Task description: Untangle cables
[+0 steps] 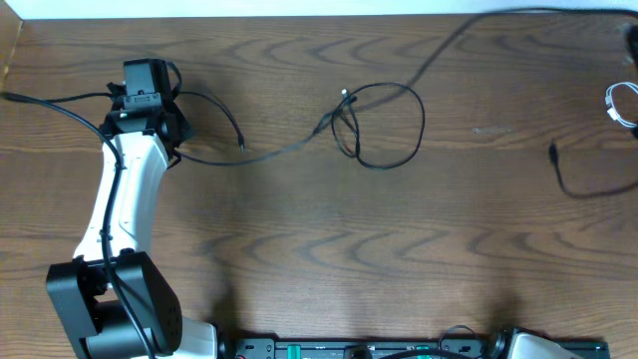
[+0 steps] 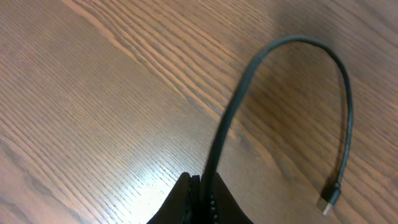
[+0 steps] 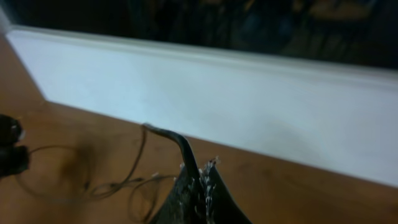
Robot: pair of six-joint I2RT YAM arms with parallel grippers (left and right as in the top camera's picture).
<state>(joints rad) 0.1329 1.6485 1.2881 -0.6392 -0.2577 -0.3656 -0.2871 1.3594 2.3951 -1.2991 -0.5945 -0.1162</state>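
The long black cable [image 1: 269, 153] runs from my left gripper [image 1: 159, 115] across the table into a looped tangle [image 1: 379, 125], then climbs to the top right. In the left wrist view my left gripper [image 2: 202, 183] is shut on this black cable [image 2: 249, 74], whose short free end arcs round to a plug [image 2: 329, 200] lying on the wood. My right gripper [image 3: 199, 174] is shut on a black cable [image 3: 180, 144] above the table, with the blurred tangle [image 3: 124, 186] to its left. This gripper does not show from overhead. A white cable [image 1: 620, 105] lies coiled at the right edge.
The long black cable's other plug end [image 1: 554, 153] hangs at the right. The left arm's own thick wire [image 1: 50, 103] trails off the left edge. A white wall strip [image 3: 249, 93] borders the table's far side.
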